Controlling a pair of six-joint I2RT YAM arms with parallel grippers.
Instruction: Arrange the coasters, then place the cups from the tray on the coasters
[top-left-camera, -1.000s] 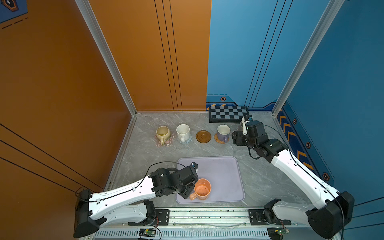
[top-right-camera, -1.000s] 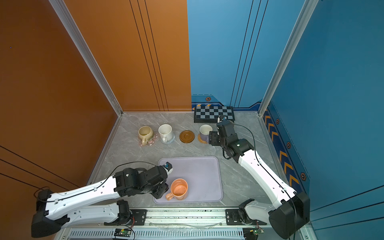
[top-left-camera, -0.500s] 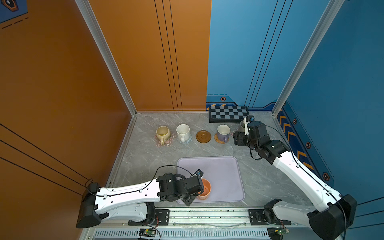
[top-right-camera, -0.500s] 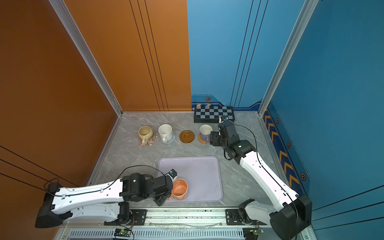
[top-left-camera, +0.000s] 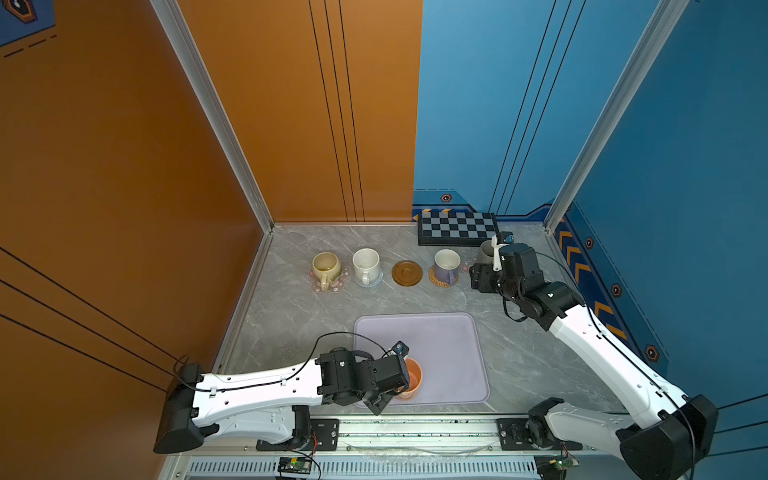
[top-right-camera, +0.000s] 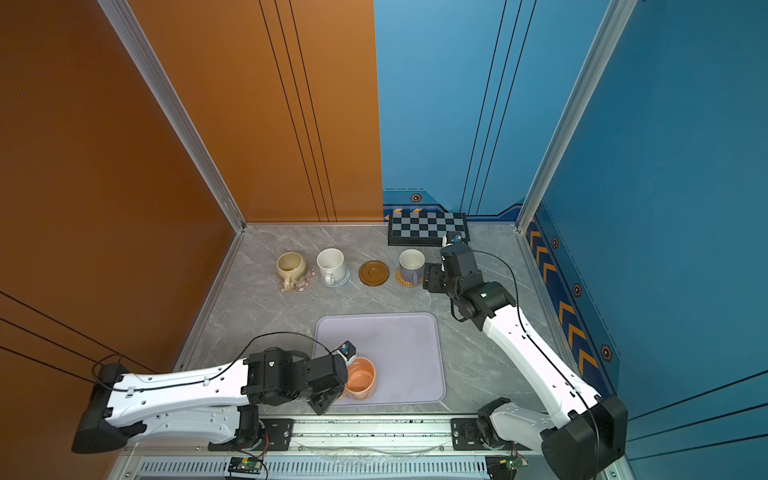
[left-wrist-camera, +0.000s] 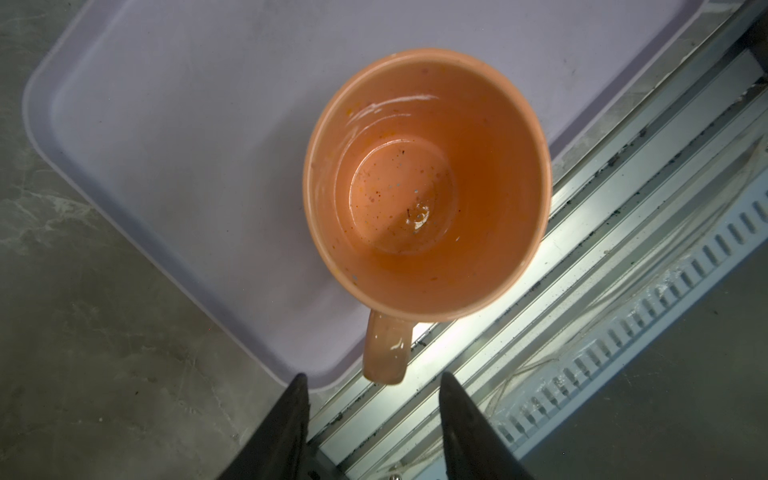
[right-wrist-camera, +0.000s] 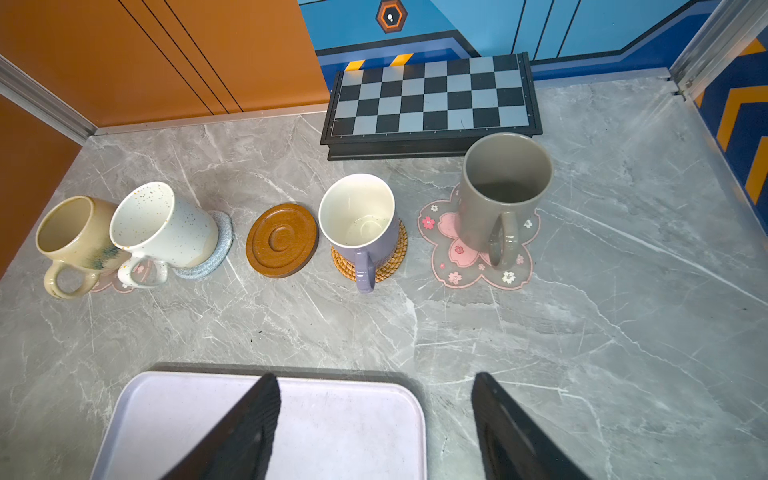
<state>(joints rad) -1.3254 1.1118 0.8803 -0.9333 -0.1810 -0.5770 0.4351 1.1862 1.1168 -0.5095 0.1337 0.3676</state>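
Our left arm has drawn back toward the near rail. Its left fingers, spread and empty, sit just short of the orange cup handle on the tray. Our right fingers are spread, empty, above the bench.

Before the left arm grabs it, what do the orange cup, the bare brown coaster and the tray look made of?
Orange cup: likely glazed ceramic, glossy highlights and fine speckles inside. Brown coaster: looks like wood, matte, with turned concentric rings. Tray: probably plastic, smooth matte lavender, moulded low rim.
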